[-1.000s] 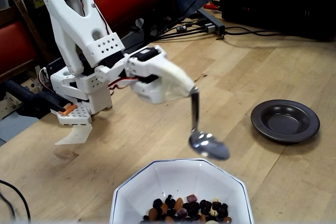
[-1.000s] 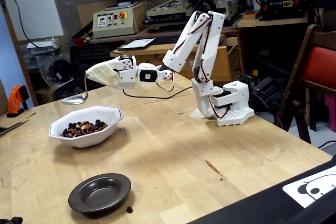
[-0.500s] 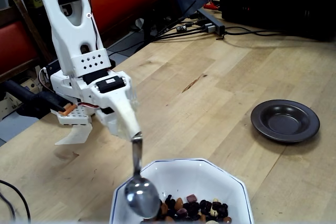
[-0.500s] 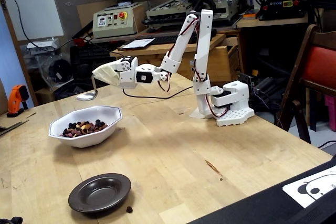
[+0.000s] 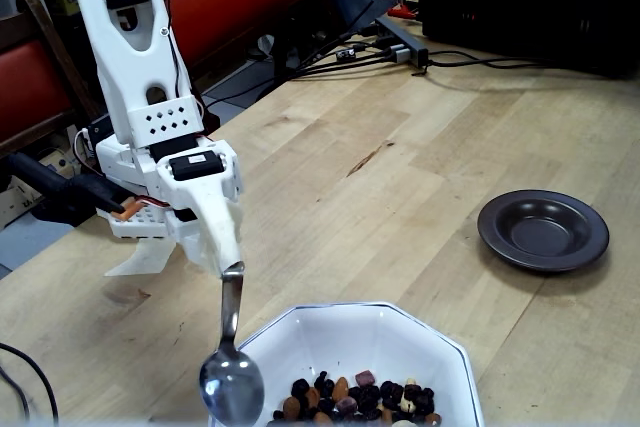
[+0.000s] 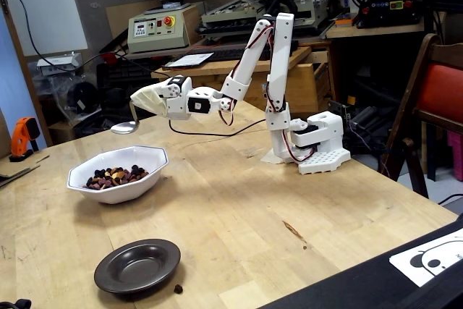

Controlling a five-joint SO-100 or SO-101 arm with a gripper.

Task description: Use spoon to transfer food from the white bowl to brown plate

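Seen left to right in a fixed view from the side: spoon (image 6: pixel 124 127) held in the air, above and behind the bowl's (image 6: pixel 148 171) far rim, not touching it; bowl itself on the wooden table (image 6: pixel 239 215) with food (image 6: pixel 114 175) heaped inside; plate (image 6: pixel 139 266) lying empty near the front edge, well apart from the bowl, with one dark crumb (image 6: pixel 178 289) just beside its rim. Further right, gripper (image 6: pixel 148 99) wrapped in a pale cover, jaws hidden, closed on the spoon's bent handle; forearm stretched nearly level toward the left, upper links folded steeply up and back down to the base (image 6: pixel 318 151). In a fixed view from the front: arm (image 5: pixel 140 67) upright at left, wrist bent down and forward, gripper (image 5: pixel 222 247) pointing down with spoon (image 5: pixel 231 387) hanging bowl-end lowest, over the left rim of the bowl (image 5: pixel 300 337); food (image 5: pixel 350 397) at the bottom edge; plate (image 5: pixel 543 230) far right.
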